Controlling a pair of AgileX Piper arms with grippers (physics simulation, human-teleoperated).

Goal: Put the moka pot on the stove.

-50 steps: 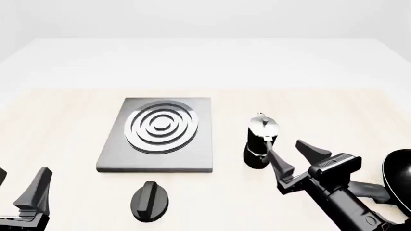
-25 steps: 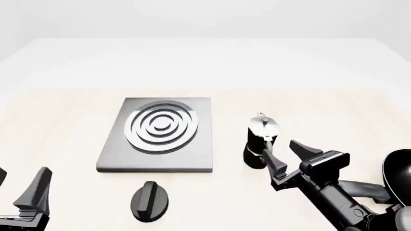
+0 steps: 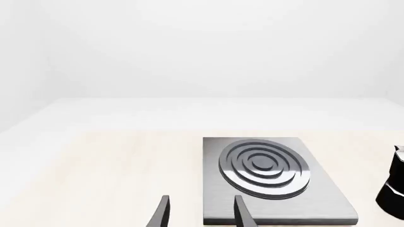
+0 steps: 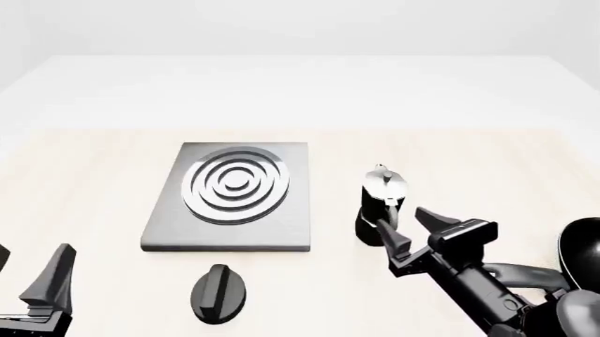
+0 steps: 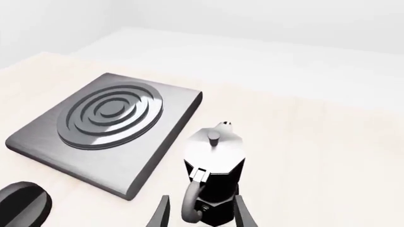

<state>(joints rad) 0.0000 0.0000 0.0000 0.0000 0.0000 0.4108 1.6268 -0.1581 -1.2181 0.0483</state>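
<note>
A: The moka pot (image 4: pixel 379 208) stands upright on the table (image 4: pixel 487 161), just right of the stove (image 4: pixel 232 196) and apart from it, its silver handle turned toward our side.

B: And the right gripper (image 4: pixel 412 230)?

A: We see its jaws spread wide. In the right wrist view the pot's (image 5: pixel 213 176) handle and lower body sit between the two fingertips (image 5: pixel 162 213), with the fingers close on either side; we cannot tell whether either one touches it.

B: The left gripper (image 4: pixel 33 270)?

A: Low at the near left corner, jaws parted, holding nothing. Its wrist view looks over the stove (image 3: pixel 271 177), with the pot (image 3: pixel 394 188) cut off at the edge.

B: What else do we have on the surface?

A: A black oval knob (image 4: pixel 218 293) lies near the stove's front edge, and a black pan (image 4: pixel 579 251) shows at the far right. The tabletop is pale wood; behind it the room is plain white.
</note>
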